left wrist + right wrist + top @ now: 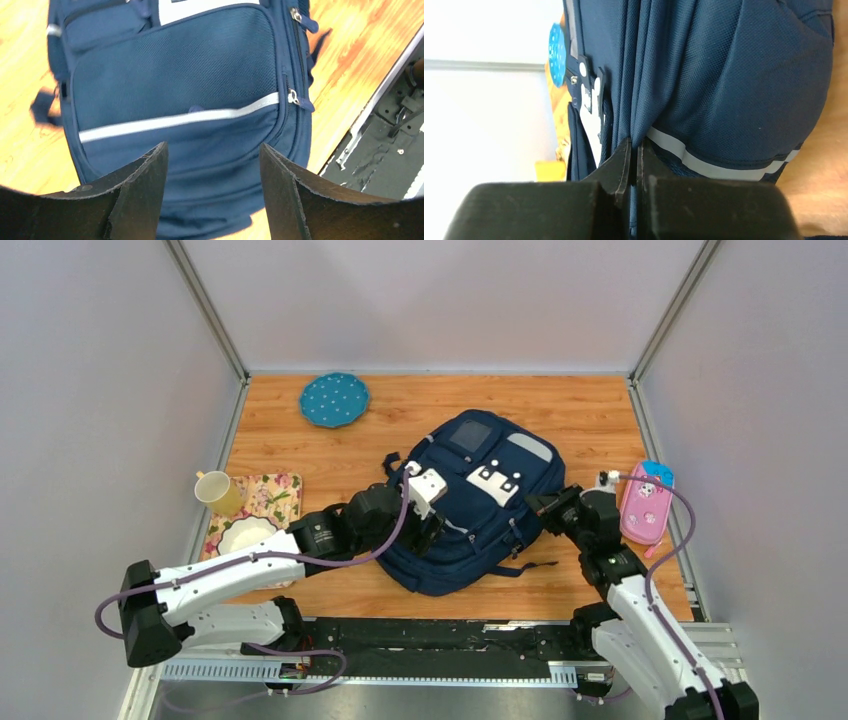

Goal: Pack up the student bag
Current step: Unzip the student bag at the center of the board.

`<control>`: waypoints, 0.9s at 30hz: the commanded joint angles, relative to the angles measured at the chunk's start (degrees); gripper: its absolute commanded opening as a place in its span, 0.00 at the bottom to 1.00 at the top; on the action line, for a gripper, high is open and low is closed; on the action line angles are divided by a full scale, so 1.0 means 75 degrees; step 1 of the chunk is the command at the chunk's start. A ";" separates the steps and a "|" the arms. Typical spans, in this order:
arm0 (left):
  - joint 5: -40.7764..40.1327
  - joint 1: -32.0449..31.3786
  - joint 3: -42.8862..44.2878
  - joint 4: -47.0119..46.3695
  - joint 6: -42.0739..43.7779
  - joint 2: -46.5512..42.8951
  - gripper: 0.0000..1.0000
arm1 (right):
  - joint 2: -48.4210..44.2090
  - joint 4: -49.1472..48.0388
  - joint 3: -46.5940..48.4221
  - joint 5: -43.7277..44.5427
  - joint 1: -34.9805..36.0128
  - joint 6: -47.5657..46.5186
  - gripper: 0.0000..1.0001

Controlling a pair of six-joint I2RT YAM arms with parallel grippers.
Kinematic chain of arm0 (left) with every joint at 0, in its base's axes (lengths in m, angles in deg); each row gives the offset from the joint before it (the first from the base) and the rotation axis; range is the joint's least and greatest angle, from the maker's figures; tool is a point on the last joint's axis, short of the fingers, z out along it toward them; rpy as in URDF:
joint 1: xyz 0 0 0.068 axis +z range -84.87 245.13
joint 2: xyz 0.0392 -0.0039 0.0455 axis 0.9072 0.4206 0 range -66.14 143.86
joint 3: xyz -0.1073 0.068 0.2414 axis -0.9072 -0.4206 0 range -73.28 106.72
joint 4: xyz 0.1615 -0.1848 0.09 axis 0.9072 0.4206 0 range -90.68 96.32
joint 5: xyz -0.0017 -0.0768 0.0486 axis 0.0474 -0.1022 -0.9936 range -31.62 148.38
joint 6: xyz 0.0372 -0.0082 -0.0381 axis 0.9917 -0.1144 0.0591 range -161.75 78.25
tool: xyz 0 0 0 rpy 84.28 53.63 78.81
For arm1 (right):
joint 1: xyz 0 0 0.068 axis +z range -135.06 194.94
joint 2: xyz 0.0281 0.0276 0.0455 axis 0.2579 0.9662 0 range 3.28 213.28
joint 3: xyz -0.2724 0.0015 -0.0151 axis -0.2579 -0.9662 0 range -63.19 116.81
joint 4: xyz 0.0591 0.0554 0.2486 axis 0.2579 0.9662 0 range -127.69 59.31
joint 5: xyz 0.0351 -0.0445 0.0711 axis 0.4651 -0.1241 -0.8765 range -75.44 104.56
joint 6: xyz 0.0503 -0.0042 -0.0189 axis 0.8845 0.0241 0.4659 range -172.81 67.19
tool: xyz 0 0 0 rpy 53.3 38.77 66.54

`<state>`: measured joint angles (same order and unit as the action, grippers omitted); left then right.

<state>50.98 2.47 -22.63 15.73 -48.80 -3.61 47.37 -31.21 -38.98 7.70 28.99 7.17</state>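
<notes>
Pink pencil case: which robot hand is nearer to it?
Right. The right hand pinches the navy backpack on its side facing the pink pencil case; the left hand hovers open over the backpack's front, farther away.

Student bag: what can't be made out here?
- Inside of the student bag: every view, shell fabric covers it.
- Right wrist: right gripper shut on it; fabric or zip pull, its jaws hide which.
- Left wrist: rest of bag cut off by top edge.
</notes>
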 commanded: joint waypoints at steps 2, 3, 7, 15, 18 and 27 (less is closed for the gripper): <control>-0.0537 0.0045 -0.0085 0.0098 -0.1551 -0.0730 0.73 | -0.1237 0.0153 -0.0941 0.1323 0.0096 0.1458 0.00; -0.0409 0.0045 -0.0225 0.0086 -0.1788 -0.0858 0.73 | -0.1541 0.0492 -0.1000 0.1393 0.0120 0.1494 0.00; 0.0246 0.0045 -0.1662 -0.0555 -0.3217 -0.1736 0.73 | -0.1802 0.0753 -0.1107 0.1032 0.0143 0.1203 0.00; 0.1162 0.0045 -0.4185 -0.2524 -0.5973 -0.2629 0.74 | -0.1438 0.0708 -0.1059 0.0118 0.0155 0.0838 0.00; 0.1174 0.0045 -0.4527 -0.2995 -0.6325 -0.2373 0.74 | -0.1298 0.0543 -0.1071 -0.0081 0.0178 0.0803 0.00; 0.0541 0.0232 -0.4504 -0.3476 -0.6244 -0.1318 0.76 | -0.1273 0.0635 -0.0895 -0.0340 0.0413 0.0720 0.00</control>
<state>57.01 3.00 -57.40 -5.02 -94.61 -16.27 38.72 -27.19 -47.07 11.40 30.39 13.21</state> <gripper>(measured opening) 0.757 0.022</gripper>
